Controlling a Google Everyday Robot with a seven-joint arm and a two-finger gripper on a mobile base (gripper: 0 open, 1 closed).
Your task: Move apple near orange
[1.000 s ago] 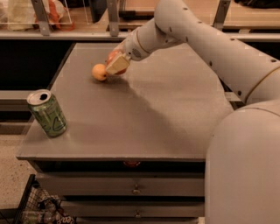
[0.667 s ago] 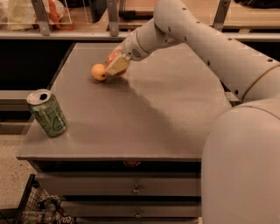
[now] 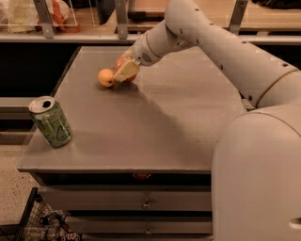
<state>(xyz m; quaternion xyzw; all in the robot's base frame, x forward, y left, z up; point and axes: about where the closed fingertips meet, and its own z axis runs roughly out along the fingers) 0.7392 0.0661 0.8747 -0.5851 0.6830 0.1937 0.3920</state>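
The orange (image 3: 106,77) is a small yellow-orange fruit on the grey table (image 3: 178,127), toward the back, left of centre. The apple (image 3: 120,62) is reddish and sits right beside the orange on its right, almost touching it. Most of the apple is hidden behind my gripper (image 3: 126,71). The gripper reaches in from the upper right and is opening around the apple, which is low at the table surface. Red skin shows above and below the beige finger pad (image 3: 125,70).
A green drink can (image 3: 50,122) stands tilted near the table's front left corner. A shelf rail with bagged items (image 3: 56,14) runs behind the table. Drawers (image 3: 146,202) lie under the tabletop, and a wire basket (image 3: 37,226) stands at the lower left.
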